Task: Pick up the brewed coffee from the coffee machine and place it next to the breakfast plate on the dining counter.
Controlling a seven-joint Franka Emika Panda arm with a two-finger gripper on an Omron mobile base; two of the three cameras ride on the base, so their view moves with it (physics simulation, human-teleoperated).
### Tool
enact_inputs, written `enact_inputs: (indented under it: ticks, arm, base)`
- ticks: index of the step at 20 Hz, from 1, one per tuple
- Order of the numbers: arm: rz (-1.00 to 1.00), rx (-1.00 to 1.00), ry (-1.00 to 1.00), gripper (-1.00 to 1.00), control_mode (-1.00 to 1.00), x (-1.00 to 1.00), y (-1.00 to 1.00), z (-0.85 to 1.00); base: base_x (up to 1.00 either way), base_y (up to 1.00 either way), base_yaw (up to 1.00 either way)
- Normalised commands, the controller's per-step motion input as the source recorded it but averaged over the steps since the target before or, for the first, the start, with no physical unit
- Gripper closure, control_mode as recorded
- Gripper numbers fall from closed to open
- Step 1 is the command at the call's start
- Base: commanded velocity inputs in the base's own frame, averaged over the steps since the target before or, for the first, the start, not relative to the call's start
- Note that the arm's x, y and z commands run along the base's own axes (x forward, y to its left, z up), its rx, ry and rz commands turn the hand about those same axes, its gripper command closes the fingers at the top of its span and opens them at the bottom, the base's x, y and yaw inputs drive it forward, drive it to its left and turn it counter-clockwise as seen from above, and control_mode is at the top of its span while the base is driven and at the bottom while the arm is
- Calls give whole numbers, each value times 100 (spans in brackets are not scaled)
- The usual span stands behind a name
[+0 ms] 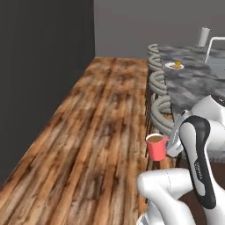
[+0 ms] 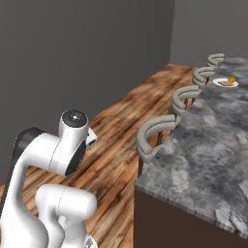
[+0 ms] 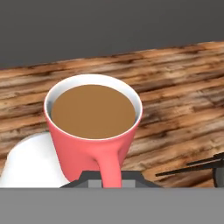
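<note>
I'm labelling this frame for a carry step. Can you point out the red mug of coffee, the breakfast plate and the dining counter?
red mug of coffee (image 3: 87, 144): hand view, on its red outer wall.
breakfast plate (image 1: 172, 66): left base view, on its white rim.
dining counter (image 2: 208, 140): right base view, on bare grey marbled top.

Open wooden floor (image 1: 92, 145) was seen to the left of the claw (image 1: 169, 147) and ahead of it, with nothing standing on it. To the claw's right the way was blocked by the worktop (image 1: 193, 83) edge and a row of grey stools (image 1: 160, 110). Bare worktop was left between the claw and the breakfast plate (image 1: 175, 66) far ahead.
</note>
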Motion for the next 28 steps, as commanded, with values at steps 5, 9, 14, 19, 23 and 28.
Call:
enact_inputs:
  ticks: [5, 9, 14, 19, 23, 28]
  arm:
    - [0, 0, 0, 100, 100, 0, 0, 0]
    - [0, 0, 0, 100, 100, 0, 0, 0]
    - [0, 0, 0, 100, 100, 0, 0, 0]
    - [0, 0, 0, 100, 100, 0, 0, 0]
    - [0, 0, 0, 100, 100, 0, 0, 0]
    - [0, 0, 0, 100, 100, 0, 0, 0]
  base:
    - [72, 100, -62]
    - [69, 100, -63]
    - [79, 100, -60]
    - [91, 100, -57]
    - [93, 100, -56]
    - [96, 100, -55]
